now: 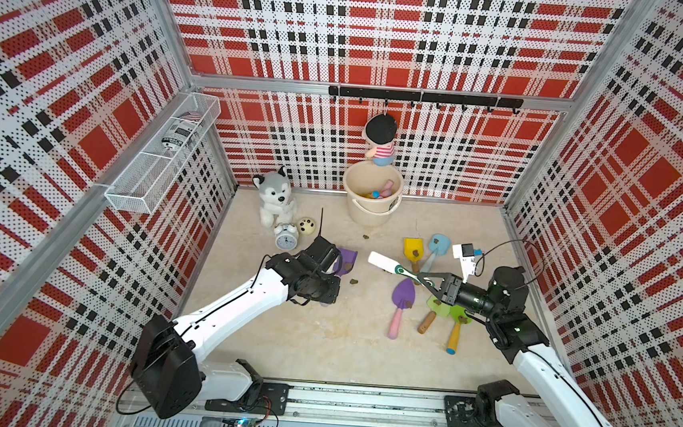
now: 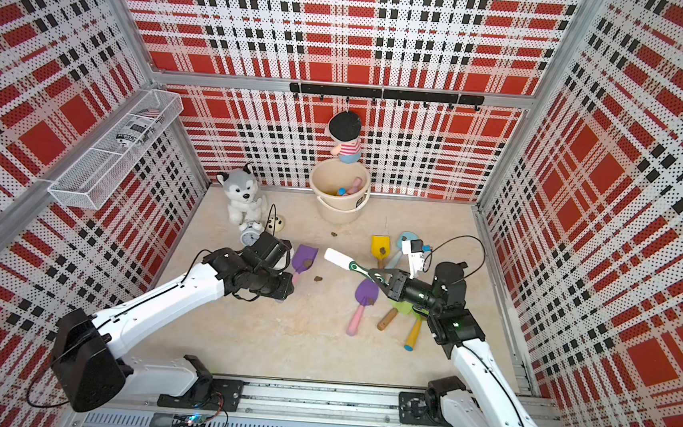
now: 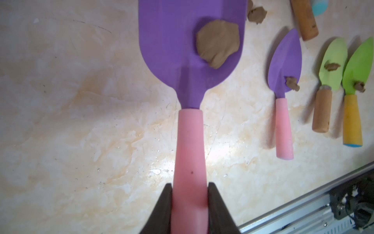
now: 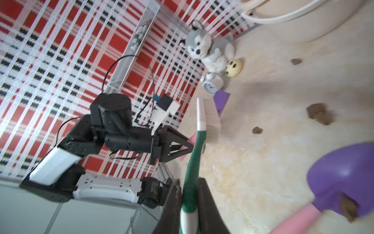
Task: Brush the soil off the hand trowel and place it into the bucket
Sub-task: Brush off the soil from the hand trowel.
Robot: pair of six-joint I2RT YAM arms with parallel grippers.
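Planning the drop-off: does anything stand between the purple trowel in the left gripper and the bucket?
Nothing visible blocks it. Between the trowel and the bucket lies bare floor with one small soil crumb. The doll hangs at the bucket's far rim; the near side of its mouth is open.

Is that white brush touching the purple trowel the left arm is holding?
Apart. In both top views bare floor shows between the brush and the purple trowel.

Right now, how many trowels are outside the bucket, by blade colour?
Purple: 2, held trowel and pointed trowel
Green: 2, brown-handled trowel and yellow-handled trowel
Yellow: 1, square trowel
Blue: 1, rounded trowel
Total: 6
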